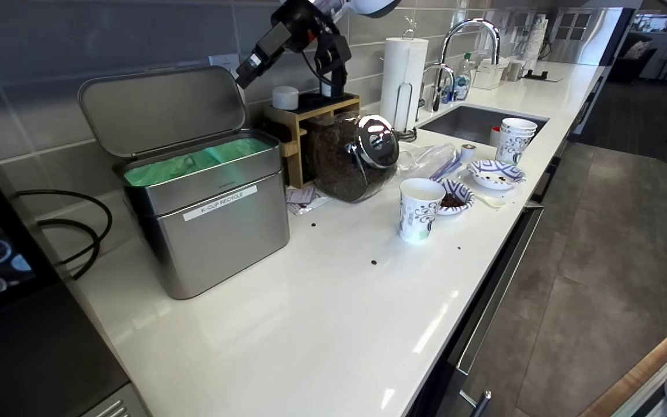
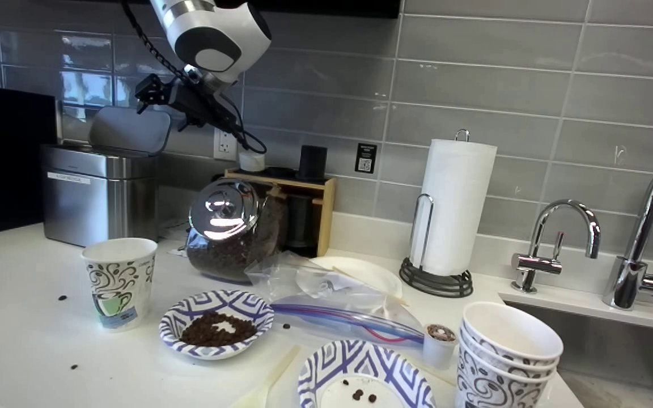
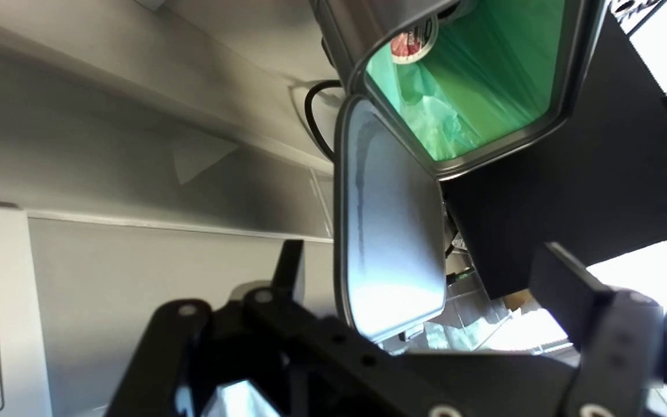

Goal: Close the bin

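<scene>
Wrist view, nearest first: the hand (image 3: 428, 281) has its fingers (image 3: 290, 269) spread wide, pinching nothing. In that view the lid (image 3: 397, 214) shows past the gap between them, with one finger towards the wall (image 3: 183, 269); I judge that a push from behind is meant rather than a grip, since a hinged lid needs only tipping over. Whether finger and lid touch, I cannot tell.

Next, the lid itself stands raised and leans back a little, which is likely what holds it up unaided. Under it is the bin (image 1: 226, 243), uncovered, so the closing is not yet done. Its green liner (image 3: 495, 75) is presumably there to keep the steel clean; a pod (image 3: 413, 43) lies inside, as the label (image 1: 220, 202) K-CUP RECYCLE would have it.

In both exterior views the bin sits upright on the worktop (image 1: 287, 347), lid raised on the wall side, probably so that it swings clear of whoever drops pods in. Near it is the jar (image 1: 336, 162), tilted with its cap (image 1: 376, 141) outward, I suppose for easy reach. A cup (image 1: 416, 214) stands farther off, apparently out of the lid's path.
</scene>
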Tool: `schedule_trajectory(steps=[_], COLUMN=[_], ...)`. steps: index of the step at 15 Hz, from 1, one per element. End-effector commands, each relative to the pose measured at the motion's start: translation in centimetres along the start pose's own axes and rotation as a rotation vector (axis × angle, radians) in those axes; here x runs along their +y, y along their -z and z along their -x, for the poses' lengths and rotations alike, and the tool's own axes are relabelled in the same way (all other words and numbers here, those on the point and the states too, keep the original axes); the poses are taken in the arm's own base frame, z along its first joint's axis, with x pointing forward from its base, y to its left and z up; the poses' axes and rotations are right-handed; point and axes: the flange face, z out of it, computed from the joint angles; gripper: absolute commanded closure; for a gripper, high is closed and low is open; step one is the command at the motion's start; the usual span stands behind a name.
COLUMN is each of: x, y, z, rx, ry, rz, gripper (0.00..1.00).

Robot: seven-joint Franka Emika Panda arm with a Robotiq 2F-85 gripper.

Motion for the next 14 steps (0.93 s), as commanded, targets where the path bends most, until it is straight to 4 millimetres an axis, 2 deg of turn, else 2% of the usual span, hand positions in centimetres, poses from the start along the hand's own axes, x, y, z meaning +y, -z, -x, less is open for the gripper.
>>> schedule_trajectory(steps=[1,6,14], x=[0.4,0.3,-0.9], y=[-0.9,-1.9,-0.6], z=[-0.5,-1.0,-1.3], rx=[0.061,0.082,0.041], ry=[0.051,0.085,0.075], rz=[-0.058,-0.103,-0.225], gripper=[0.00,0.00,0.00])
